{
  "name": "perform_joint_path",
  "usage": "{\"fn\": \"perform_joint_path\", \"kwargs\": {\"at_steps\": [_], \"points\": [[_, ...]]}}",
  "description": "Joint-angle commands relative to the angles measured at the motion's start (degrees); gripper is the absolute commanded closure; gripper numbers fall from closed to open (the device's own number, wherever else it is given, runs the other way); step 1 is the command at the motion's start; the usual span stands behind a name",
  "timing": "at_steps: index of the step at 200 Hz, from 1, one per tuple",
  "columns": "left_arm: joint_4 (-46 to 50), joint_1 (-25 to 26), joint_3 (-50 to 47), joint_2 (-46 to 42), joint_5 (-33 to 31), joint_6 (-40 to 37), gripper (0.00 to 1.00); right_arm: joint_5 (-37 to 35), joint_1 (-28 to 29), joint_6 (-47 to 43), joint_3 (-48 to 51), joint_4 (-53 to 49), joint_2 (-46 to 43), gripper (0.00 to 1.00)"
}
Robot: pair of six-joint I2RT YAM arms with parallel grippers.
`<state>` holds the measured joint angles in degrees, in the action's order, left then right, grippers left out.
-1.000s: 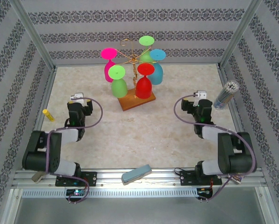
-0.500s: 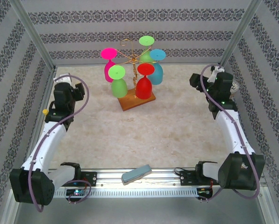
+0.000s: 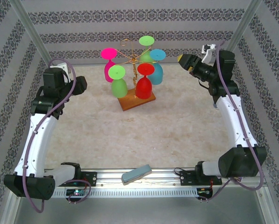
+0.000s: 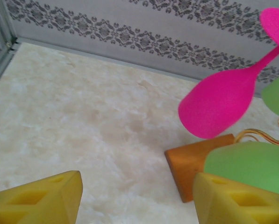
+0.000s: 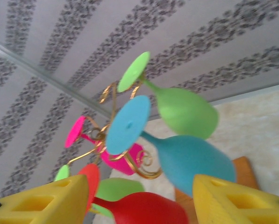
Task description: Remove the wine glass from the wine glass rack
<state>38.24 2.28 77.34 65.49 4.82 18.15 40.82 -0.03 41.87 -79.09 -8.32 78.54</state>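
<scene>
- You see the wine glass rack [image 3: 130, 103] standing on the table [image 3: 144, 135], near the back wall, about in the middle.
- The wine glasses [image 3: 144, 85] hang upside down on it, all around its post.
- Your left gripper [image 4: 137, 198] is left of the rack and your right gripper [image 3: 182, 59] is right of it, both apart from it.
- A small flat block [image 3: 136, 174] lies at the near edge, between the two arm bases.

Arms stretched forward, high; left tool [image 4: 137, 200], right tool [image 5: 140, 200] jaws apart, empty.
</scene>
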Motion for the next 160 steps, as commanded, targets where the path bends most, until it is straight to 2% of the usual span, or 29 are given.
{"fn": "perform_joint_path", "kwargs": {"at_steps": [1,27,60,92,160], "points": [[6.27,0.26,4.44,1.1,4.14,1.7,0.37,3.62,1.91,3.83,-3.4,1.53,2.81,0.37],[8.46,0.35,7.05,2.65,4.65,1.45,0.39,4.29,3.74,4.88,-6.43,2.07,6.66,0.37],[10.28,0.83,9.75,4.32,5.55,0.31,0.4,4.17,4.16,6.12,-8.93,2.13,10.45,0.47],[13.59,2.5,14.22,7.68,4.27,-2.04,0.41,4.03,4.59,6.7,-10.8,2.56,13.56,0.5],[14.55,5.15,17.35,10.28,2.93,-4.23,0.41,4.01,5.98,7.69,-14.99,2.7,18.54,0.6]]}}
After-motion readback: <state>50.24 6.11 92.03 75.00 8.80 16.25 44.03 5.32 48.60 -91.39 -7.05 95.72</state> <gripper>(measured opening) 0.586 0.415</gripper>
